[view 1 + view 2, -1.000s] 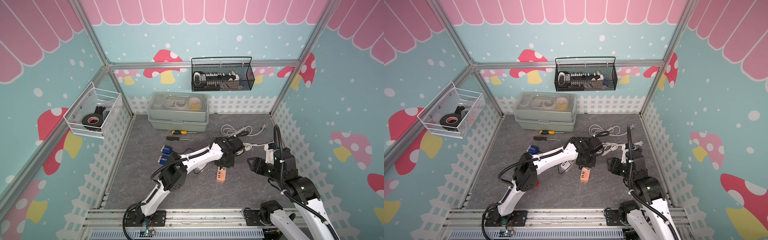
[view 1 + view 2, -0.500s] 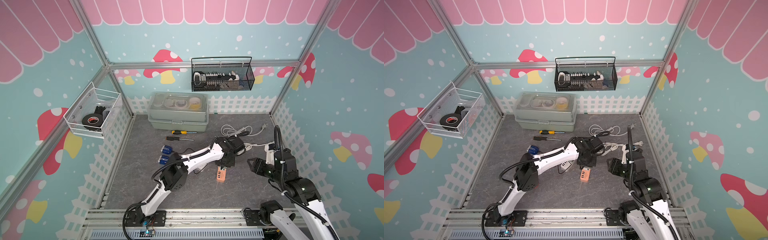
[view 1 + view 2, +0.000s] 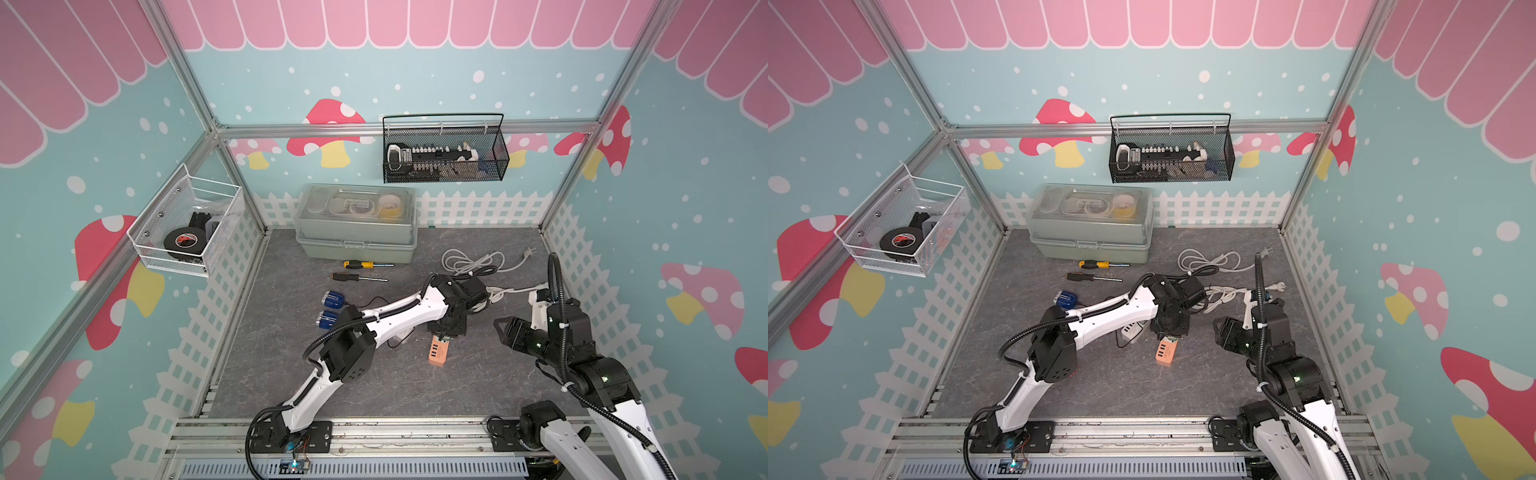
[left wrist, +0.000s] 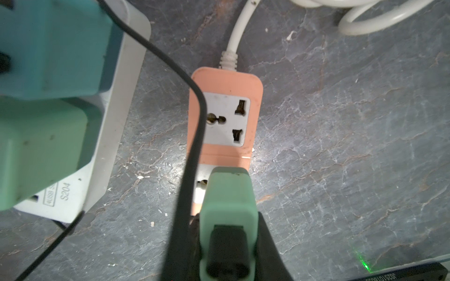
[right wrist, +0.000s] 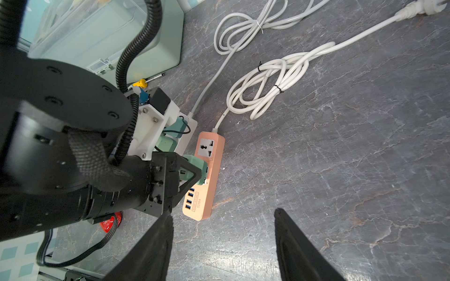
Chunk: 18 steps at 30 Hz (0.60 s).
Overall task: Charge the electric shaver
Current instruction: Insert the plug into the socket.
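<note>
left gripper (image 4: 227, 248): jaws drawn close together and clamped on the green plug (image 4: 229, 194), with one black finger (image 4: 270, 255) on each side of it
green plug: held upright over the second socket of the orange power strip (image 4: 225, 82) and covering most of it; a small part of the socket face shows beside the plug; how deep the pins sit i cannot tell
black cord (image 4: 194, 146): thin, it runs along the side of the plug, crosses the edge of the free first socket and goes away over the white power strip (image 4: 73, 199)
orange power strip: lies flat on the grey floor (image 3: 374, 386) near the middle; the first socket is free and the usb ports are at the far end from its cable
right gripper (image 5: 224, 243): jaws wide apart, nothing between them and nothing touched; it hangs above the floor, apart from the orange strip and turned toward it
white power strip: just beside the orange one, with two more plugs (image 4: 41, 146) standing in it
white cables (image 5: 267, 80): tied in loose coils on the floor behind both strips; one enters the end of the orange strip
blue objects (image 3: 332, 298): two, on the floor at the left side of the left arm, well apart from the strips; too small to tell if they are the shaver
screwdrivers (image 3: 361, 264): two, lying in front of the toolbox (image 3: 357, 237) at the back wall
</note>
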Each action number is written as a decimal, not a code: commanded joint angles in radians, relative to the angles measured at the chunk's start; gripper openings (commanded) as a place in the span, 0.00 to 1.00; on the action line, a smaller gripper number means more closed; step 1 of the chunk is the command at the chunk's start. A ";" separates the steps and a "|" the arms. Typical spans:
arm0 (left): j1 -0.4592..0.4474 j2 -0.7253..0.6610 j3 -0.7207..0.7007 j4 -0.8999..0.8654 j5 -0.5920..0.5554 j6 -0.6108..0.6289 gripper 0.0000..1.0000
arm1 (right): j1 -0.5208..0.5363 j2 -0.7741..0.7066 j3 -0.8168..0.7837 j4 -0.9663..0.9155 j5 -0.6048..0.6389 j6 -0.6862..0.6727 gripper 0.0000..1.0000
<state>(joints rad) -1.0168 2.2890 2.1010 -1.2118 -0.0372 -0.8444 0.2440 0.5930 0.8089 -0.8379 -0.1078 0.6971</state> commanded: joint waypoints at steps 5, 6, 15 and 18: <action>-0.002 0.041 0.017 -0.068 -0.062 0.003 0.00 | 0.005 -0.044 -0.016 0.048 -0.035 -0.015 0.65; -0.005 0.045 0.016 -0.068 -0.069 0.005 0.00 | 0.005 -0.052 -0.022 0.061 -0.049 -0.009 0.66; -0.015 0.123 0.004 -0.052 -0.078 0.029 0.00 | 0.005 -0.070 -0.035 0.044 -0.076 0.028 0.66; -0.015 0.152 0.010 -0.053 -0.053 0.038 0.00 | 0.005 -0.071 -0.032 0.041 -0.073 0.030 0.66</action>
<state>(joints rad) -1.0389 2.3383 2.1330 -1.2385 -0.0864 -0.8185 0.2440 0.5331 0.7811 -0.7994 -0.1764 0.7238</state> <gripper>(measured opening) 0.224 0.661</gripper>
